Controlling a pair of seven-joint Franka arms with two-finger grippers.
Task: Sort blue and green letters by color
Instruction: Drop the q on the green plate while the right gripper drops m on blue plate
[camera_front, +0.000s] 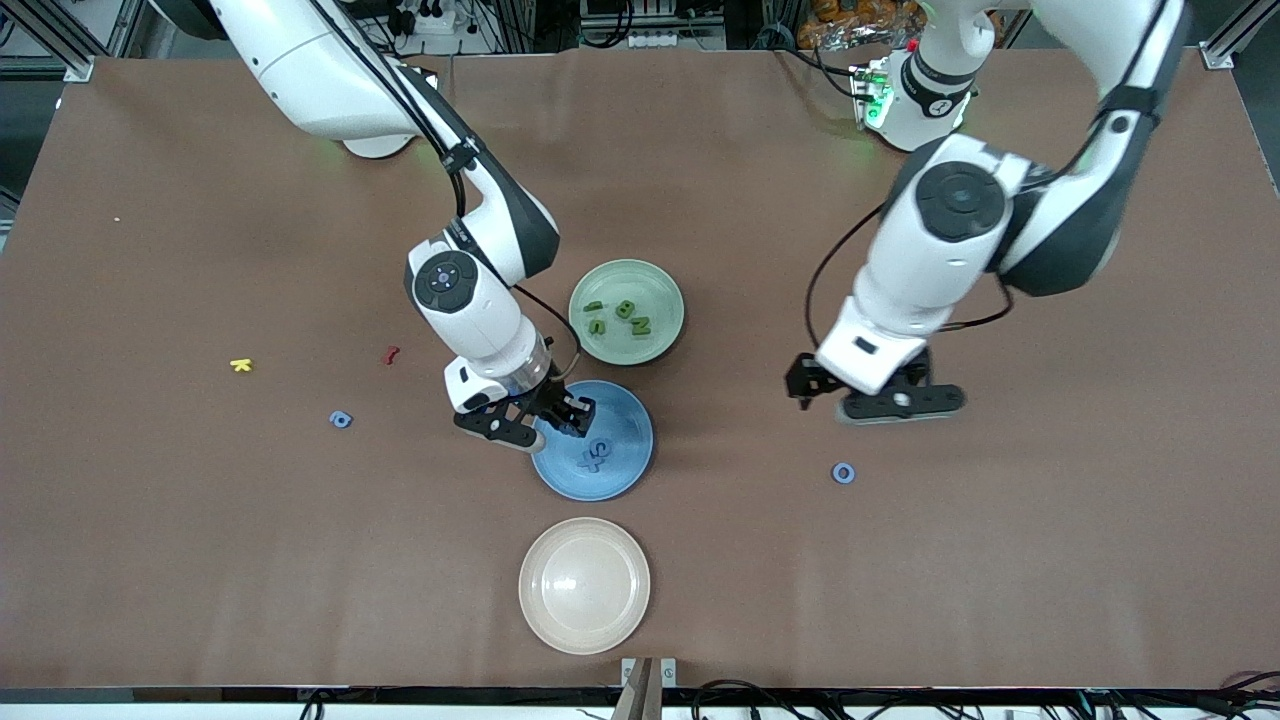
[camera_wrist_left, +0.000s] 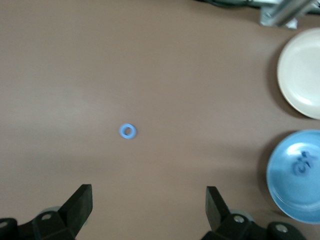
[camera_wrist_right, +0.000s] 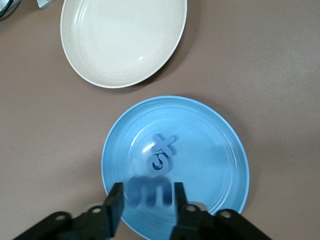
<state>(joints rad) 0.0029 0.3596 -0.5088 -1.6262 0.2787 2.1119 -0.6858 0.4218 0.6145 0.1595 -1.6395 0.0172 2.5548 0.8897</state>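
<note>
My right gripper (camera_front: 562, 414) hangs over the blue plate (camera_front: 548, 472), at its edge toward the right arm's base. Its fingers are open, and a blurred blue letter m (camera_wrist_right: 153, 191) sits loose between them, also in the right wrist view (camera_wrist_right: 147, 190). Two blue letters (camera_front: 593, 457) lie in the blue plate (camera_wrist_right: 225, 150). Several olive green letters (camera_front: 620, 318) lie in the green plate (camera_front: 662, 296). One blue O (camera_front: 843, 472) lies on the table, and my left gripper (camera_front: 872, 400) hovers open and empty close to it, as the left wrist view (camera_wrist_left: 148, 191) shows (camera_wrist_left: 128, 131). Another blue O (camera_front: 340, 419) lies toward the right arm's end.
An empty cream plate (camera_front: 585, 585) stands nearer the front camera than the blue plate. A tiny yellow K (camera_front: 241, 365) and a tiny dark red letter (camera_front: 391, 354) lie on the table toward the right arm's end.
</note>
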